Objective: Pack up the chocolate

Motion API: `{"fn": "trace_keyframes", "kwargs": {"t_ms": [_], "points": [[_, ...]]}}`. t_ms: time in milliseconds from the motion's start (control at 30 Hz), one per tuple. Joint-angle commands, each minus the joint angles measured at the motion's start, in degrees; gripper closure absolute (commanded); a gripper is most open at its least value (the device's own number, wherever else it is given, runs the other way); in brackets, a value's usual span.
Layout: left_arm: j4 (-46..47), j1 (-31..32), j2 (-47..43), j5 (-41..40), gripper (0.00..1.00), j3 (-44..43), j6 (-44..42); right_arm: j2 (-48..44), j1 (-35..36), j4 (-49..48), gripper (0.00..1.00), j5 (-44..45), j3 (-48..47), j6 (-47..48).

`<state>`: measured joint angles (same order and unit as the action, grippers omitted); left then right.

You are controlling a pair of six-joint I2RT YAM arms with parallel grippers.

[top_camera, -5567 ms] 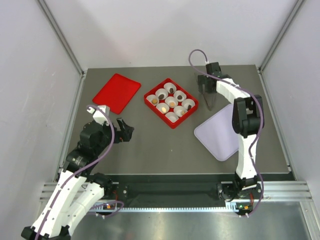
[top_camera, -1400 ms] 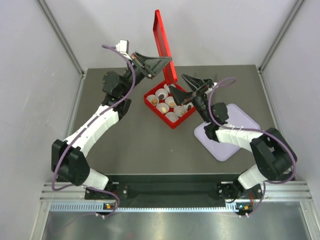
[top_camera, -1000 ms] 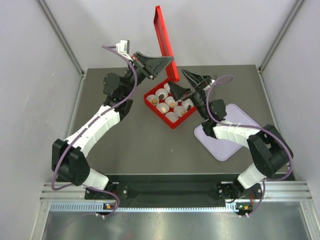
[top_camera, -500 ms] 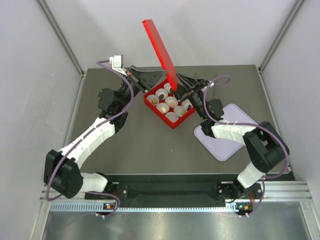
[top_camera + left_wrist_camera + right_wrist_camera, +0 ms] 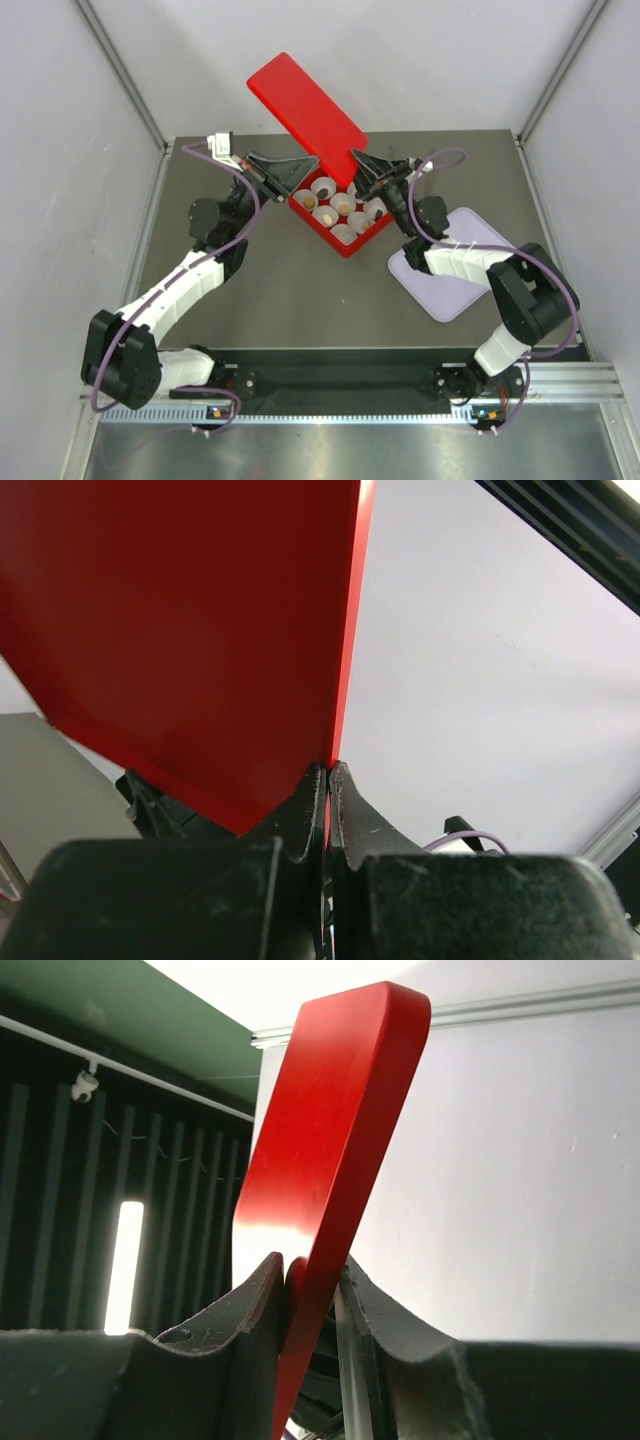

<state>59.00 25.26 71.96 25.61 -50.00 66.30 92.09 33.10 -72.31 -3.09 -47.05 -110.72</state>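
– Red lid (image 5: pixel 305 105), flat and rectangular, up in the air at a tilt. What has it?

– Both arms. The left gripper (image 5: pixel 300 168) is pressed together on the lid's lower edge; its wrist view shows the two fingers pinching the thin rim (image 5: pixel 327 770). The right gripper (image 5: pixel 362 165) pinches the same end from the other side, a finger against each face of the lid (image 5: pixel 310 1270).

– And the chocolate (image 5: pixel 325 215)?

– Below the lid, in the open red box (image 5: pixel 345 250) on the grey table (image 5: pixel 280 290). Small dark and tan pieces sit inside white paper cups (image 5: pixel 343 233), one to a cup where I can see them.

– Anything else on the table?

– A lilac tray (image 5: pixel 450 280) lies to the box's right, partly under the right arm.
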Motion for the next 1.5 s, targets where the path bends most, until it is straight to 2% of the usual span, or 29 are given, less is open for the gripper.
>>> {"fn": "trace_keyframes", "kwargs": {"t_ms": [0, 100, 200, 367, 467, 800, 933, 1067, 1200, 1367, 1467], "points": [[1.1, -0.3, -1.4, 2.2, 1.0, 3.7, 1.3, -3.6, -0.1, -21.5, 0.91, -1.6, -2.6, 6.2], [0.3, -0.6, -1.7, 2.0, 1.0, 5.7, 1.5, -3.5, -0.1, -21.5, 1.0, -1.9, -2.3, 8.6], [-0.8, -1.3, -2.2, 2.7, 0.98, 7.5, 1.5, -3.1, -0.1, -21.5, 1.0, -1.5, -2.3, 10.6], [-5.1, -3.7, -4.9, 2.2, 0.73, 10.6, 0.6, -1.6, -0.5, -21.3, 1.0, 0.1, -3.1, 12.4], [-8.0, -4.6, -6.4, 2.1, 0.65, 11.8, -0.9, -0.6, -0.9, -21.3, 1.0, 1.2, -3.3, 13.3], [-16.6, -7.0, -9.1, 1.5, 0.54, 14.0, -4.4, 1.9, -2.4, -19.4, 1.0, 1.2, -3.9, 16.6], [-22.2, -9.7, -9.8, 0.3, 0.31, 13.2, -5.3, 3.7, -3.7, -18.9, 1.0, 2.1, -4.5, 17.1], [-26.2, -12.9, -9.5, 0.1, 0.27, 12.4, -4.6, 5.7, -4.4, -18.6, 1.0, 2.6, -6.1, 17.6], [-23.3, -15.1, -4.8, 0.8, 0.23, 12.0, -1.8, 7.7, -4.7, -18.6, 1.0, 2.8, -7.4, 18.2], [-7.7, -15.8, 3.5, 3.2, 0.2, 10.5, 7.0, 9.8, -4.8, -18.7, 1.0, 4.3, -7.9, 18.3], [-2.9, -15.8, 9.1, 3.9, 0.2, 8.1, 10.1, 10.8, -4.9, -18.8, 1.0, 4.7, -7.6, 18.5]]}}
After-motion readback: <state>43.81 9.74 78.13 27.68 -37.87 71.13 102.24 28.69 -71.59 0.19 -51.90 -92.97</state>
